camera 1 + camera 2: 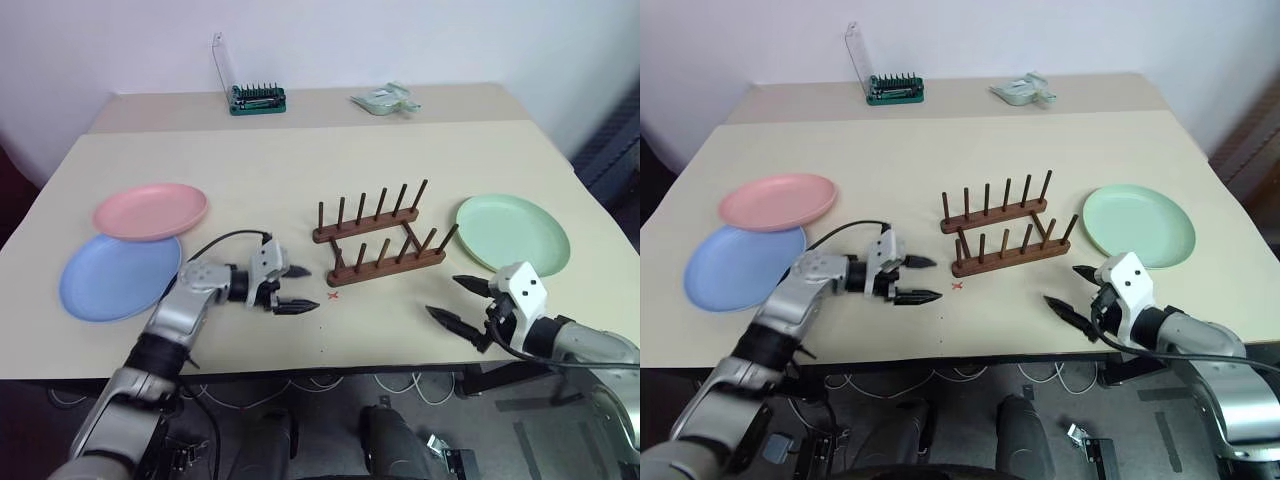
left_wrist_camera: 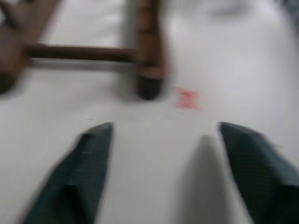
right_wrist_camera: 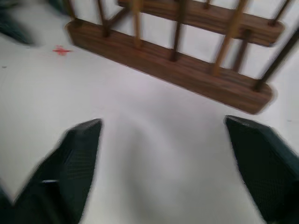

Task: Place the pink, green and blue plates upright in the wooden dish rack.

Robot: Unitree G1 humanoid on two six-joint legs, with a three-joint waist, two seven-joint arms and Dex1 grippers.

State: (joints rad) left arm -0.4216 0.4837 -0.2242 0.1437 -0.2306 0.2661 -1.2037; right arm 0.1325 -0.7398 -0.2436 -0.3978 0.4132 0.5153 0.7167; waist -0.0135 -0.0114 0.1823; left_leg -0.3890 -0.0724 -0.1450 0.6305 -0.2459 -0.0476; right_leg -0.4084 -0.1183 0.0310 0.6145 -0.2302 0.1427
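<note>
Here, near the left edge of the table (image 1: 300, 180), the blue plate (image 1: 115, 280) lies flat, and the pink plate (image 1: 150, 211) lies just behind it with its rim overlapping the blue one. Beside them toward the middle, the left gripper (image 1: 296, 289) hangs low over the table with its two black fingers (image 2: 77, 177) parted and nothing between them; it points toward a small red cross (image 1: 334, 295) marked on the table top and toward the near end of the wooden dish rack (image 1: 378, 241). The rack stands about the middle of the table, its two rails each bearing a row of thin upright pegs, with no plate in it. At the far edge, behind the rack, sit a green case with a clear lid raised (image 1: 257, 97) and, further right, a pale green object (image 1: 385, 100) whose kind I cannot make out. The right gripper (image 1: 454, 300) hovers near the front edge of the table, fingers (image 3: 70, 163) spread wide and holding nothing, aimed at the rack. The green plate (image 1: 513, 232) lies flat near the right edge, just beyond that gripper.
</note>
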